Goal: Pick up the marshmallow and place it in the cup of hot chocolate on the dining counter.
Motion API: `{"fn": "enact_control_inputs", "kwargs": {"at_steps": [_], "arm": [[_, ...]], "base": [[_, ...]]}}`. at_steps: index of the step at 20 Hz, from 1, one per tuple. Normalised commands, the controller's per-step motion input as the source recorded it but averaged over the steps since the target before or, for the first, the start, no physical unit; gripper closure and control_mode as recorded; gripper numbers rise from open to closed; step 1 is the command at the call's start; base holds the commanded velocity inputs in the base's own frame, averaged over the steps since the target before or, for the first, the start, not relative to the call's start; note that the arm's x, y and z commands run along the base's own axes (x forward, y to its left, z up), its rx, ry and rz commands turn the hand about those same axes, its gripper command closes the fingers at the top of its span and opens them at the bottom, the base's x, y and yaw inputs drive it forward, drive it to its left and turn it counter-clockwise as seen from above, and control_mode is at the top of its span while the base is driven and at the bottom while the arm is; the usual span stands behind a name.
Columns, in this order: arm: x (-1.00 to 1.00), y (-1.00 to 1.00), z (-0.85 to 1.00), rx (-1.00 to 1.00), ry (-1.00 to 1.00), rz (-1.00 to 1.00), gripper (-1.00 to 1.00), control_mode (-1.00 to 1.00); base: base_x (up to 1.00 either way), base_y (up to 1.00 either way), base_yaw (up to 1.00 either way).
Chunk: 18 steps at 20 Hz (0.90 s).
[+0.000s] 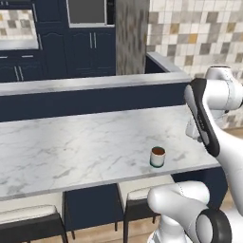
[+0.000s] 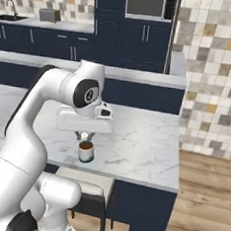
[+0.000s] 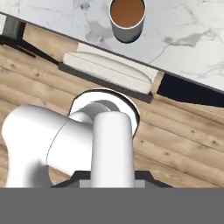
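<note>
The cup of hot chocolate (image 2: 85, 152) stands near the front edge of the dining counter (image 2: 144, 145), a pale cylinder with a whitish rim and brown liquid. My gripper (image 2: 84, 136) hangs off to its side, pointing down, well above the rim. It is shut on the marshmallow (image 2: 84, 134), a tiny whitish lump between the dark fingers. In the left base view the cup (image 1: 157, 157) sits alone on the marble (image 1: 71, 147), with my arm to its right. The hand view has the cup (image 3: 127, 17) at its top edge, seen from above.
Pale stools (image 1: 142, 192) (image 2: 84, 186) are tucked under the counter's front edge. A raised ledge (image 1: 85, 84) runs along the counter's back. A tiled wall (image 2: 213, 96) closes the right side, and wood floor (image 2: 204, 204) lies past the counter's right end.
</note>
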Motion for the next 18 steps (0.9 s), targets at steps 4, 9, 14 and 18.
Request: {"fn": "enact_control_inputs", "kwargs": {"at_steps": [4, 9, 14, 18], "arm": [[0.0, 0.0, 0.0, 0.0, 0.0, 0.0, 1.0, 1.0], [0.37, 0.12, 0.01, -0.01, 0.11, 0.06, 1.0, -1.0], [0.35, 0.03, 0.0, -0.01, 0.45, 0.09, 1.0, -1.0], [0.41, 0.0, -0.05, -0.03, 0.42, 0.1, 1.0, -1.0]], "base": [[0.29, 0.0, 0.21], [0.0, 0.0, 0.0], [0.0, 0.0, 0.0], [0.0, 0.0, 0.0]]}}
